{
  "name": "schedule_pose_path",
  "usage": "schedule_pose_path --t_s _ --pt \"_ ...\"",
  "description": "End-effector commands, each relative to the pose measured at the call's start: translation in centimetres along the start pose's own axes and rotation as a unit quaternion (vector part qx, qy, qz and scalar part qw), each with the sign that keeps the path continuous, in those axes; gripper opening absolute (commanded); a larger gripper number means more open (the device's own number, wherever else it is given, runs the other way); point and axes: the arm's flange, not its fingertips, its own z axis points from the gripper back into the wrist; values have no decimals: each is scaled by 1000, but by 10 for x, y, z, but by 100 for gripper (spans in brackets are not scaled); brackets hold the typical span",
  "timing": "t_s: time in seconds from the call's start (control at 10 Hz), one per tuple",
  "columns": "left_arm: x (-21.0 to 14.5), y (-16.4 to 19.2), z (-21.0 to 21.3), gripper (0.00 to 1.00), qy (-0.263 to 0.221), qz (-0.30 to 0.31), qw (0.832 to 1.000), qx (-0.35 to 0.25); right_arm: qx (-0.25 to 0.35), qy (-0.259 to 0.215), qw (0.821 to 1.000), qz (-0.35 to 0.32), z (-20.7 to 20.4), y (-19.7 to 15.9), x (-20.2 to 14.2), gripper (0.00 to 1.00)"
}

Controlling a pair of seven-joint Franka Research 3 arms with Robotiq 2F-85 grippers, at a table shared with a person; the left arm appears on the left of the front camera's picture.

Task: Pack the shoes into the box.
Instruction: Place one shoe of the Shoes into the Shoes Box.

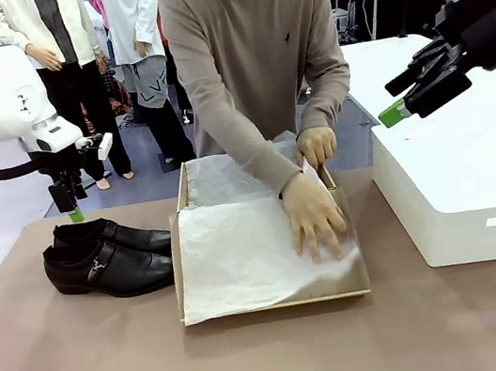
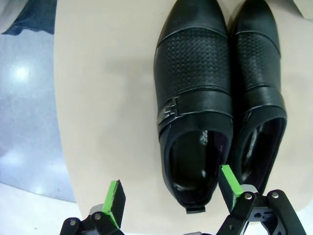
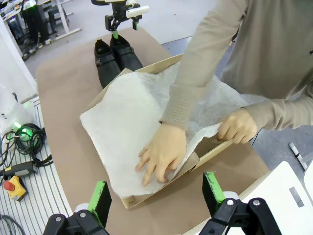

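The black shoes [image 1: 108, 257] lie side by side on the table's left, toes toward the box [image 1: 188, 281]. My left gripper [image 1: 70, 204] hangs open just above their heels; in the left wrist view my left gripper [image 2: 171, 196] straddles the heel of the buckled shoe [image 2: 193, 107], not touching it. The tan box [image 3: 220, 149] holds white tissue paper [image 1: 240, 253], which a person's hands [image 1: 315, 217] press flat. My right gripper [image 1: 417, 86] hovers open high at the right; in the right wrist view my right gripper [image 3: 156, 193] looks down on the box.
A large white box [image 1: 463, 192] stands on the table's right, under my right arm. Bare brown table [image 1: 259, 364] lies in front of the box and the shoes. Cables and a red stop button [image 3: 14, 188] lie beside the table in the right wrist view.
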Motion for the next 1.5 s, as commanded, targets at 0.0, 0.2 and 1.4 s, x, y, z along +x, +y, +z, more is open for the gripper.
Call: schedule_pose_path --t_s 0.0,0.2,1.4 --pt "1 9 -6 100 13 13 1000 1 6 -10 1000 5 0 -1 1 100" --pt "0 11 -16 100 11 18 1000 -12 6 -10 1000 5 0 -1 1 100" --pt "-2 22 -56 100 26 -15 999 -35 6 -10 1000 5 0 -1 1 100"
